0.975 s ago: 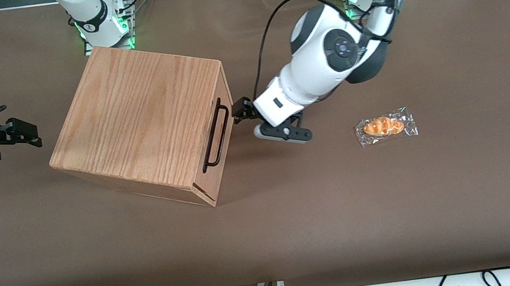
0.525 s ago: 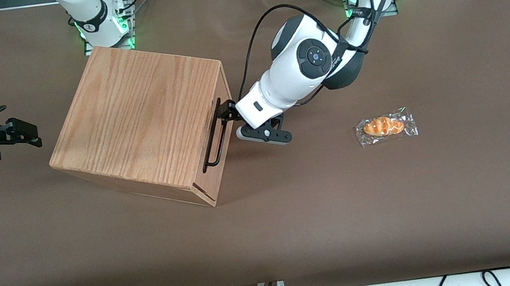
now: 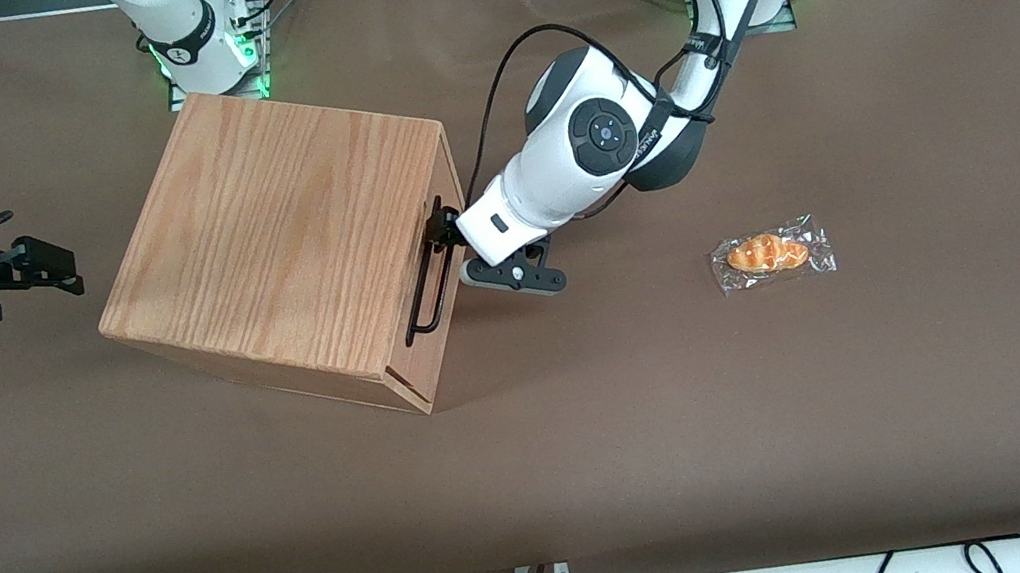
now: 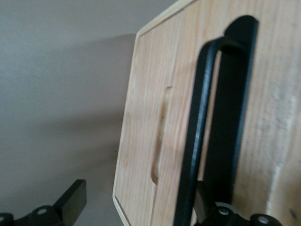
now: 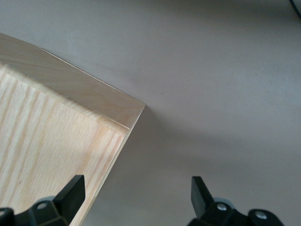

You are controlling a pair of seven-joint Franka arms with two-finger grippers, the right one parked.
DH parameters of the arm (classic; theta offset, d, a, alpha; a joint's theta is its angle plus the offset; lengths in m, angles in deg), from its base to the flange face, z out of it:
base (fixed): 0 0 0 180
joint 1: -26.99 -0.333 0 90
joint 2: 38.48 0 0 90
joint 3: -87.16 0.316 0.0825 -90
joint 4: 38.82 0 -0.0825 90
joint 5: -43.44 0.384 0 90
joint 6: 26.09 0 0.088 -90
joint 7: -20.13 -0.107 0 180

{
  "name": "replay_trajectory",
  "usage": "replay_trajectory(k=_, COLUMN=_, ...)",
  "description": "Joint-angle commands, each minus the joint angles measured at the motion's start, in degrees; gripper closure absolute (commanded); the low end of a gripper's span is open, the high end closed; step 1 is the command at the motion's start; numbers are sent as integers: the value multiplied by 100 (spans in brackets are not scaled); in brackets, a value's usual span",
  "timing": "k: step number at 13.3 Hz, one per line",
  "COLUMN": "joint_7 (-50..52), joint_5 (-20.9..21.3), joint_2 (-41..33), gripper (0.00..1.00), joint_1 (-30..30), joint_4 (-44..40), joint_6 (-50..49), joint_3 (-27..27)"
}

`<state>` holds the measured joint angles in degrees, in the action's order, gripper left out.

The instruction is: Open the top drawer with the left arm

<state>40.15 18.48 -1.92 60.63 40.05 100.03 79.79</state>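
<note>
The oak-grain cabinet [image 3: 281,240] stands on the brown table [image 3: 593,436], turned so its front faces the working arm's end. The top drawer [image 4: 146,94] looks shut, flush with the cabinet front. Its long black bar handle [image 3: 427,274] [image 4: 197,132] runs along the front's upper edge. The white left arm [image 3: 590,148] reaches toward the front panel. My gripper [image 3: 440,226] [image 4: 139,200] is open at the end of the handle farther from the front camera. The bar lies between the spread fingers, close to one finger [image 4: 204,205], while the other finger [image 4: 70,202] hangs over the table.
A wrapped bread roll [image 3: 771,253] lies on the table toward the working arm's end, well away from the cabinet. The arm's black cable [image 3: 505,115] loops above the table beside the cabinet's front corner.
The left arm has swung toward the cabinet front. The gripper went from a gap away to straddling the handle. The cabinet has not moved.
</note>
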Motion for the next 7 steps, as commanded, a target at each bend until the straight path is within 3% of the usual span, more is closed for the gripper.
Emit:
replay_trajectory(k=1, joint_7=90, joint_5=228, joint_2=97, gripper=0, joint_1=12, joint_4=-214, joint_6=-26, joint_3=192)
replay_trajectory(k=7, joint_7=73, joint_5=246, joint_2=80, gripper=0, joint_1=-331, joint_4=-205, joint_6=-70, joint_3=271)
